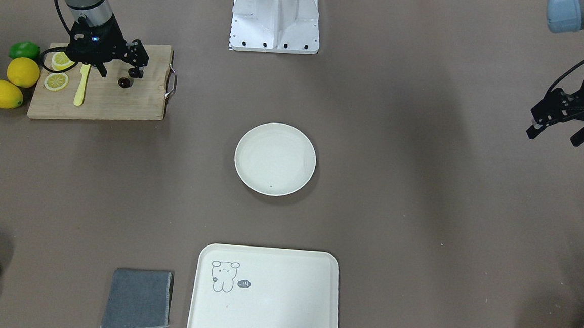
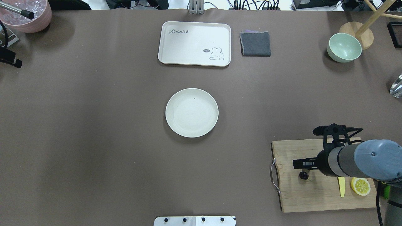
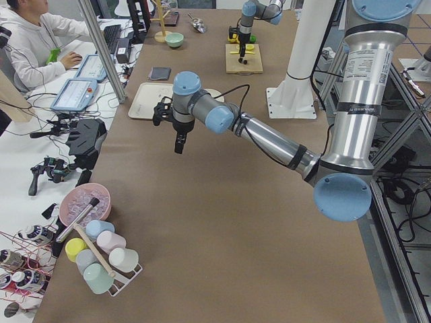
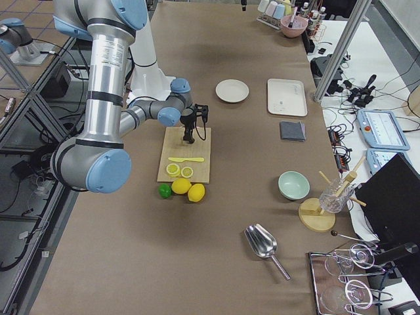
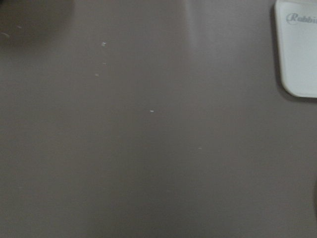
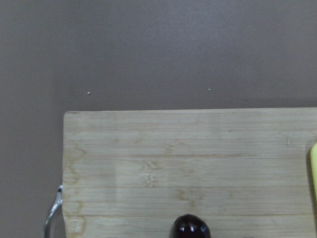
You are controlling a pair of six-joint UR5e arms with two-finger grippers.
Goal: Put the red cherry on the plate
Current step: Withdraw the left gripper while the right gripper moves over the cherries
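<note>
The red cherry [image 1: 123,82] lies on the wooden cutting board [image 1: 123,105], dark and glossy, near the end with the metal handle. My right gripper [image 1: 120,72] hangs open just over the cherry [image 2: 303,175], one finger on each side, holding nothing. In the right wrist view the cherry [image 6: 191,229] peeks in at the bottom edge. The round cream plate [image 1: 275,159] sits bare at the table's centre, well away from the board. My left gripper [image 1: 552,130] hovers open and empty over bare table at the far side.
On the board lie two lemon slices [image 1: 57,80] and a yellow knife [image 1: 81,86]; two lemons [image 1: 3,93] and a lime [image 1: 24,50] sit beside it. A cream tray [image 2: 194,43], grey cloth [image 2: 255,44], green bowl [image 2: 344,47] and pink bowl [image 2: 26,15] line the far edge.
</note>
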